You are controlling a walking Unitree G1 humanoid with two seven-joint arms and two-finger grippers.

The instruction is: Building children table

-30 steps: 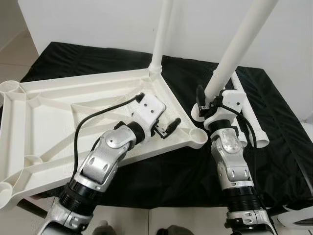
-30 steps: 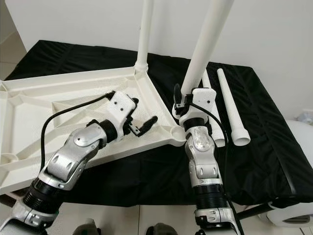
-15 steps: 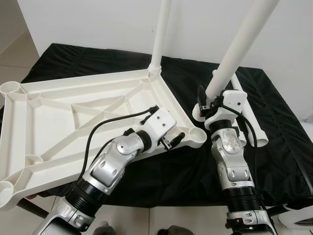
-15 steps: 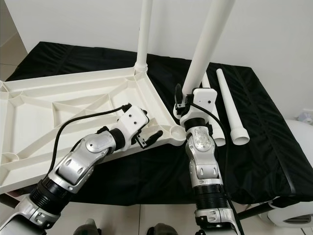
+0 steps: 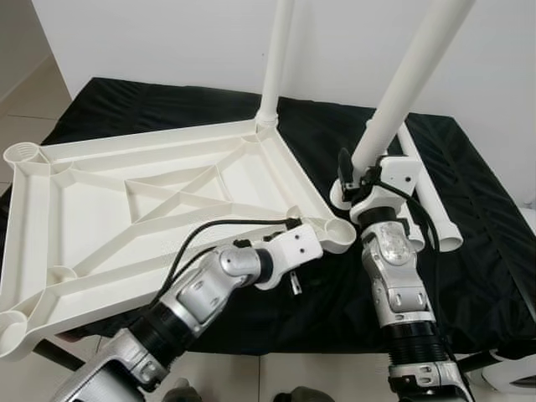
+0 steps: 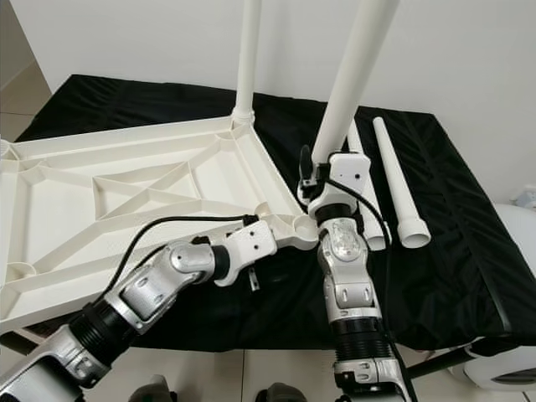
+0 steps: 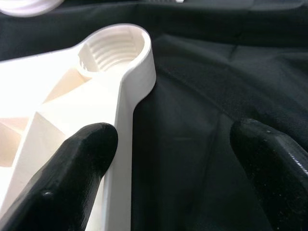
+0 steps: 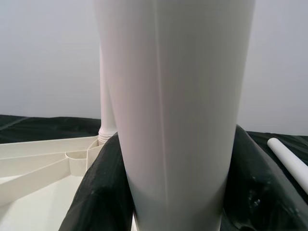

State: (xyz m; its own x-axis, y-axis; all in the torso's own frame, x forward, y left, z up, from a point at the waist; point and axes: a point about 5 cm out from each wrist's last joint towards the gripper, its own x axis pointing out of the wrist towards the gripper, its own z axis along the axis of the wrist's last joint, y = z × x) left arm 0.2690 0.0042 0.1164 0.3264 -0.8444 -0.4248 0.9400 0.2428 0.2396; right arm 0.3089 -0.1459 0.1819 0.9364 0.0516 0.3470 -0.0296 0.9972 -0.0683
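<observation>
A white tabletop (image 5: 126, 209) is lying upside down on a black cloth (image 5: 335, 293), its ribbed underside facing up and threaded sockets set at its corners, with its left part hanging past the cloth's edge. A leg (image 5: 276, 59) is standing upright, already seated in the far corner socket. The left gripper (image 7: 168, 168) is being held low at the near right edge of the tabletop, just short of the near corner socket (image 7: 118, 48); its fingers (image 7: 67, 168) are spread apart with the rim between them, one lying against the rim and the other over the cloth beside it. A black cable (image 5: 209, 234) is looping from the left wrist back along the silver arm. To the right, a second leg (image 5: 402, 84) is being gripped by the right gripper (image 6: 322, 180), whose fingers (image 8: 101, 187) are pressed against both sides of it near its lower end; the leg is tilted, leaning up and to the right, with its base just beside the near corner socket, and whether the two are touching cannot be told. Further right, two more legs (image 6: 394, 180) are lying side by side on the cloth, well clear of the tabletop
</observation>
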